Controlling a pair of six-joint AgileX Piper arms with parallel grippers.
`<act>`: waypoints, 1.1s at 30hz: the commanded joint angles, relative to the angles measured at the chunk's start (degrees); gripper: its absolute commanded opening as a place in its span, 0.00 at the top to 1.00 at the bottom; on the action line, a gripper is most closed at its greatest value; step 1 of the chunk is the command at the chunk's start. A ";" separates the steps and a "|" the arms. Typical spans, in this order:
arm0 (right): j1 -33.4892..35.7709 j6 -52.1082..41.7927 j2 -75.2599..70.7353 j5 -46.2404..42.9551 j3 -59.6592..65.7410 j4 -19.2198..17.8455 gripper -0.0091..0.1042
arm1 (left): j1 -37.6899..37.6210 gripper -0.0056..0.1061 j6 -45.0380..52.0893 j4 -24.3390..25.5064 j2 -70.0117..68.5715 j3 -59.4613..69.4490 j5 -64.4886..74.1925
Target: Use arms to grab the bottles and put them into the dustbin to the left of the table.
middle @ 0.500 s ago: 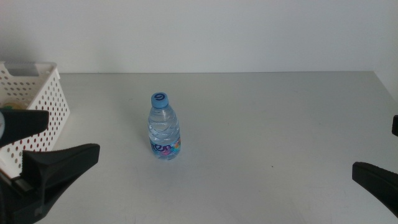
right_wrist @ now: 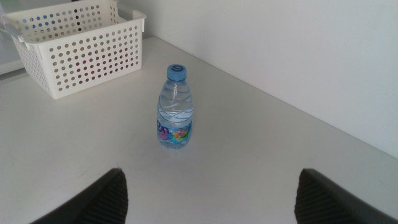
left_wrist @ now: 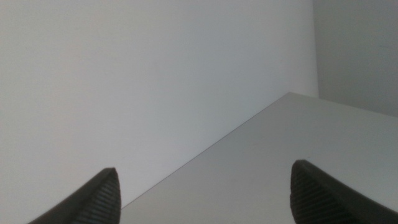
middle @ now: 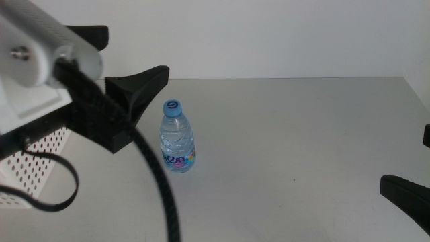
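Middle view is filled at its upper left by the left gripper (middle: 117, 81), raised above the table (middle: 302, 128) with its dark jaws spread wide and nothing held between them; one jaw tip reaches toward the frame's upper centre, just left of and above the water bottle's (middle: 178, 136) blue cap. A white wrist housing is seen at the top left corner, and a black cable (middle: 158, 181) loops down from it to the lower edge of the frame. In the left wrist view the same jaws are seen far apart at the lower corners, with only the pale wall and the table's far edge between them.

The right gripper (middle: 410, 185) is seen waiting at the lower right edge of the middle view, well above the table. In the right wrist view its jaws are parted widely and grip nothing.

The water bottle is standing upright on the table, left of centre, apart from both grippers. The white perforated dustbin (middle: 37, 158) is partly hidden behind the left arm at the left edge; in the right wrist view it (right_wrist: 81, 46) sits in the upper left, well apart from the bottle (right_wrist: 175, 107).
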 commanded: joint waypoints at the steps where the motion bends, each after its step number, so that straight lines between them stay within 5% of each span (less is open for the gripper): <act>1: -0.34 -0.70 0.17 -3.81 -1.29 -0.04 0.17 | 1.91 0.11 -0.63 0.33 2.85 -1.82 -7.16; 10: -0.34 -0.70 0.17 -3.81 -1.29 -0.09 0.17 | 4.70 0.11 -2.91 -1.63 7.69 7.45 -20.21; 22: -0.34 -0.70 0.17 -3.81 -1.29 -0.09 0.17 | 4.70 0.11 5.09 -18.81 12.03 29.76 -49.34; 33: -0.34 -0.70 0.17 -3.81 -1.29 -0.09 0.17 | 4.70 0.11 4.95 -19.98 26.93 30.92 -68.28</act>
